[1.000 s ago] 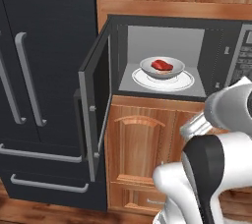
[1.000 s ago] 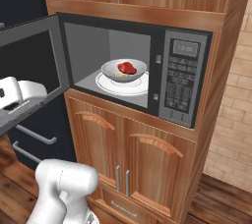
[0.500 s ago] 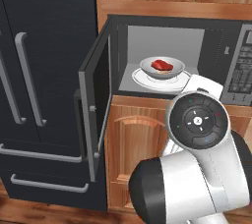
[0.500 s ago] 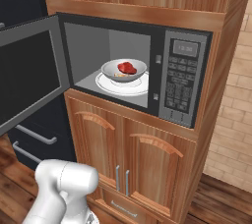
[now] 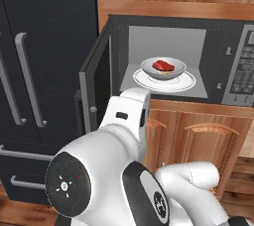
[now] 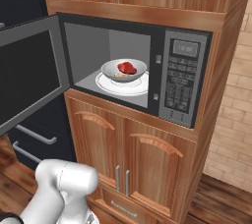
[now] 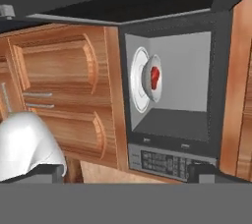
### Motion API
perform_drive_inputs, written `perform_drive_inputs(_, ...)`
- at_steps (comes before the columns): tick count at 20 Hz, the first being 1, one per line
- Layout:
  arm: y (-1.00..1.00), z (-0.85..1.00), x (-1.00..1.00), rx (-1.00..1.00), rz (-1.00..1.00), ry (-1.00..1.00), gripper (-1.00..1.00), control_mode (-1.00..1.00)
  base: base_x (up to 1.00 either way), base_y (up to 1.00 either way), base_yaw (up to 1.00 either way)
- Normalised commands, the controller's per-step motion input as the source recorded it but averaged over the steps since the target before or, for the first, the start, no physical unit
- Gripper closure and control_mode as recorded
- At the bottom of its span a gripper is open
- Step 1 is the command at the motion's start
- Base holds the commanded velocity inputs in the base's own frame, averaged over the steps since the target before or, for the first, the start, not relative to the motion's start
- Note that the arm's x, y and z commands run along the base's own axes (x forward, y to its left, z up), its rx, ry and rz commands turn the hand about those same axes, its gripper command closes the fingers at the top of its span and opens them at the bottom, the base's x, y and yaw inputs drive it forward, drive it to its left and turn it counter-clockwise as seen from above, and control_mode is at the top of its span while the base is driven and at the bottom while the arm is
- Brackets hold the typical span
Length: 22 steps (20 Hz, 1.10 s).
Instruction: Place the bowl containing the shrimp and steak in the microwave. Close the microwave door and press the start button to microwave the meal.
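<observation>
So the bowl point(image 6: 124, 70) with the steak point(image 6: 127, 67) sits inside the microwave point(image 6: 147, 70), jaws spread and empty, so push the microwave door point(image 6: 27, 78) near its handle edge, smoothly.

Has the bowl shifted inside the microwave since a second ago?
No. The bowl sits in the same spot on the white turntable plate, centred in the microwave cavity, as before.

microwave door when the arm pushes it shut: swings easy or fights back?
The microwave door probably swings freely: it is a flat rigid panel, hinged at its left edge and standing wide open. A push near its free edge should turn it most easily. The bowl sits well inside, so it likely won't block closing.
</observation>
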Motion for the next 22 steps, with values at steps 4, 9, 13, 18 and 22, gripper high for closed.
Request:
perform_drive_inputs(4, 0.85, 0.0, 0.0, -0.25, 0.0, 0.0, -1.0, -1.0, 0.0, 0.0, 0.0)
perform_drive_inputs(9, 0.73, 0.0, 0.03, -0.23, -0.01, 0.0, -1.0, -1.0, 0.0, 0.0, 0.0)
perform_drive_inputs(13, 0.62, 0.0, 0.17, -0.19, -0.07, 0.0, -1.0, -1.0, 0.0, 0.0, 0.0)
perform_drive_inputs(18, 0.43, -0.01, 0.36, -0.15, -0.12, 0.0, -1.0, -1.0, 0.0, 0.0, 0.0)
perform_drive_inputs(22, 0.26, -0.11, 0.38, -0.14, -0.16, 0.0, -1.0, -1.0, 0.0, 0.0, 0.0)
